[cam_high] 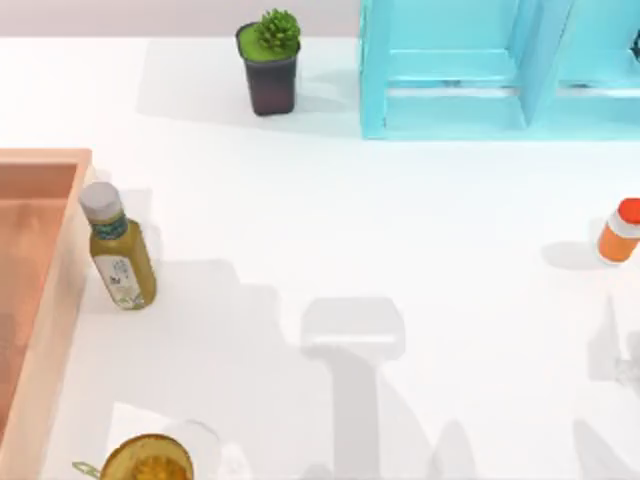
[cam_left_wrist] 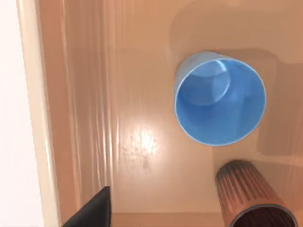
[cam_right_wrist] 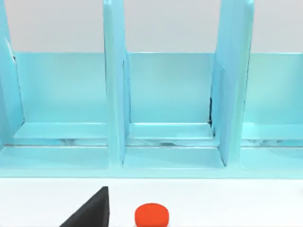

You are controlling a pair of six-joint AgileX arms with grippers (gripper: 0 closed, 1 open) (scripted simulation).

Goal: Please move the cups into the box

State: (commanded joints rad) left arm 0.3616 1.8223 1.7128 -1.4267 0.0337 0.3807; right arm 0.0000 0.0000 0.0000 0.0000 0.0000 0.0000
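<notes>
In the left wrist view, the blue cup stands upright on the floor of the orange-tan box, mouth up. The reddish-brown cup stands close beside it inside the same box, its dark inside just showing. A dark tip of my left gripper hangs above the box floor, off to one side of both cups and touching neither. In the top view the box lies at the table's left edge. A dark tip of my right gripper faces the shelf, beside a red cap.
A yellow-green bottle stands right beside the box's wall. A potted plant and a light-blue shelf are at the back. An orange bottle with a red cap stands far right. A round yellow object sits at the front left.
</notes>
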